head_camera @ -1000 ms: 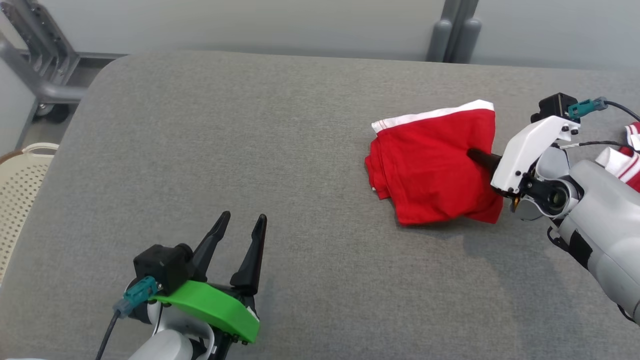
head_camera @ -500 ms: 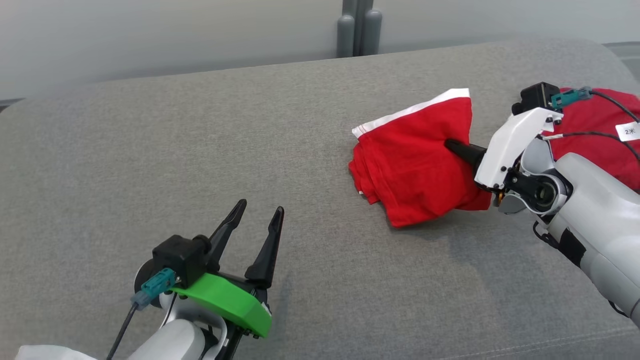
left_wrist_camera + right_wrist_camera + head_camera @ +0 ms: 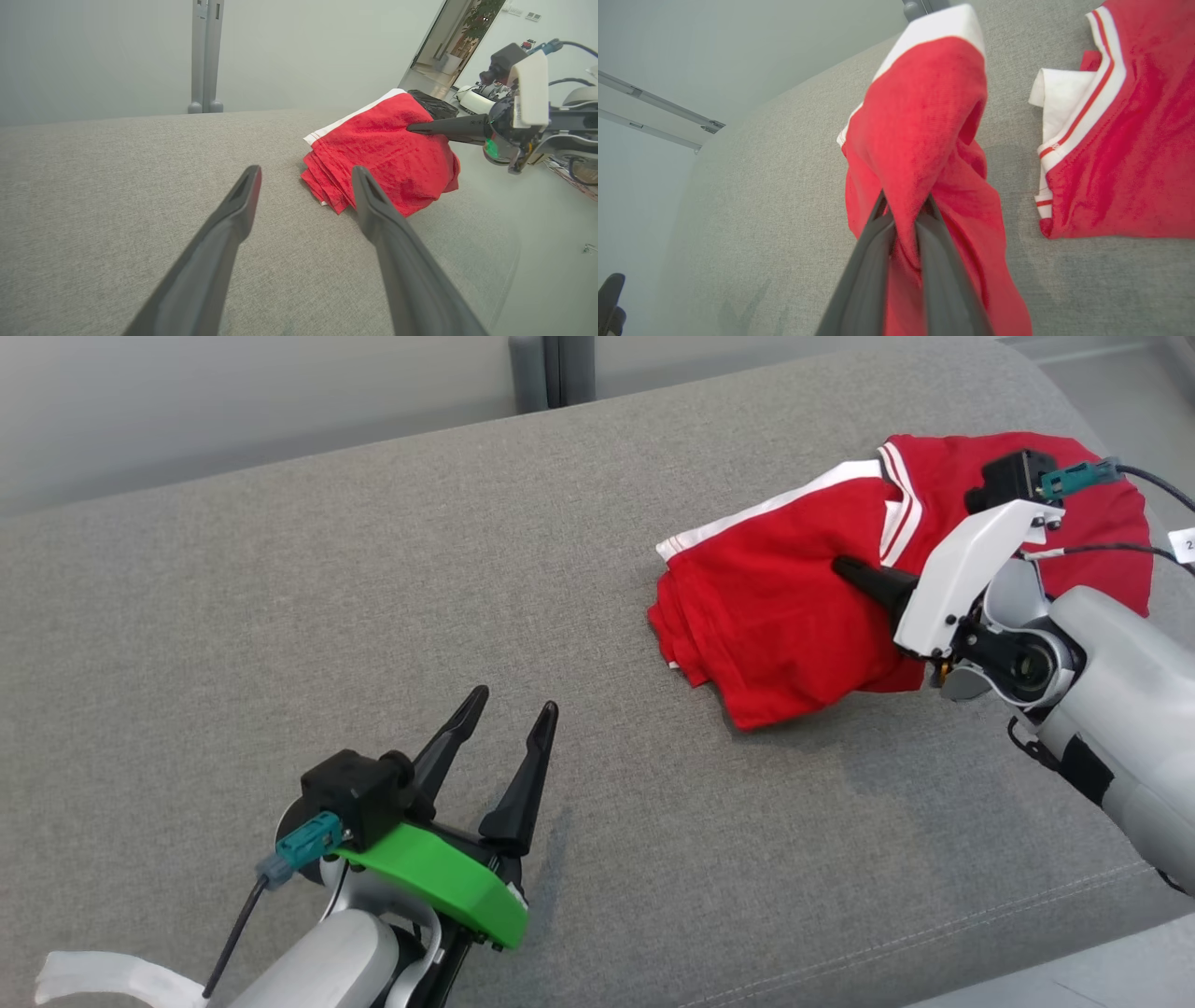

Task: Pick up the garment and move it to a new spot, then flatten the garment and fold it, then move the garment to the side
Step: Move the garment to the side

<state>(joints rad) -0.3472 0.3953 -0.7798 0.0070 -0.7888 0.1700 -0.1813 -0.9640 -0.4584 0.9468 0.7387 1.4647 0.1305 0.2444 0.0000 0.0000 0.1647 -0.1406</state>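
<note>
The folded red garment (image 3: 775, 616) with a white band hangs bunched from my right gripper (image 3: 840, 565), which is shut on a pinch of its cloth. It is held slightly above the grey padded table (image 3: 373, 569), its lower folds close to the surface. In the right wrist view, the garment (image 3: 920, 116) drapes over the closed fingers of the right gripper (image 3: 906, 205). My left gripper (image 3: 515, 702) stands open and empty at the lower left, well apart from the garment. In the left wrist view, the left gripper (image 3: 306, 172) points toward the garment (image 3: 383, 149) and the right gripper (image 3: 411, 128).
A second red garment (image 3: 943, 467) with a white striped collar lies at the table's far right, just behind the held one, and appears again as that second garment (image 3: 1125, 140) on the grey cloth. The table's edge (image 3: 1074, 915) runs at the lower right. A grey post (image 3: 546, 369) stands behind.
The head camera has swung right, bringing the second red garment into view. My right gripper has kept its hold and carried the garment closer to it. The left gripper stays open.
</note>
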